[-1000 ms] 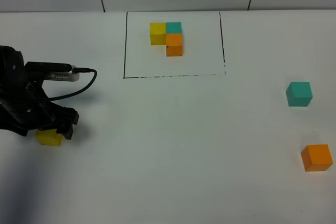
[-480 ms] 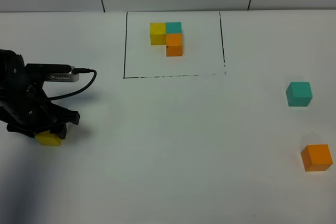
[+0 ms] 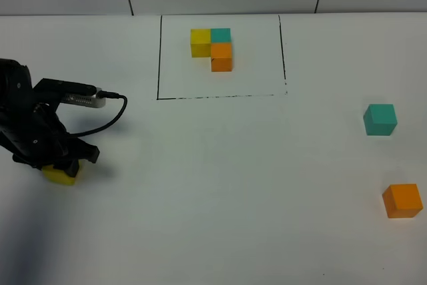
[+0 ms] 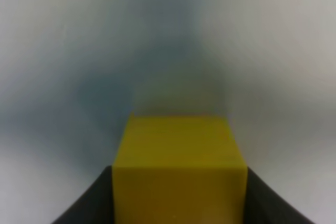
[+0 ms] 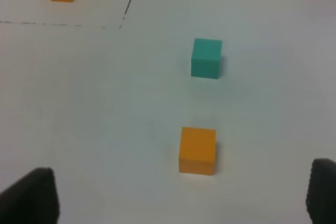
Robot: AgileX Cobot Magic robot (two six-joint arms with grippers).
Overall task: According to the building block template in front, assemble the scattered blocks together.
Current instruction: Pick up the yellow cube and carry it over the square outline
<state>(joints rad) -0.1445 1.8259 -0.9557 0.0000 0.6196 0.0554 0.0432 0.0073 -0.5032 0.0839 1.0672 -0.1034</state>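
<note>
Left wrist view: left jaws clamped on flat opposite faces of yellow cube (image 4: 178,169), likely light, rigid, matte, at 9 o'clock on desk (image 3: 220,185); right jaws open.

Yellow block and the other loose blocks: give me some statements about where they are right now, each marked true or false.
1. The left pincer is shut on the yellow block. True.
2. The teal block lies inside the marked rectangle. False: it lies outside, to the right; only the template is inside.
3. The orange block sits apart from the teal block. True.
4. The right pincer holds the orange block. False: it is open and the block lies free.
</note>
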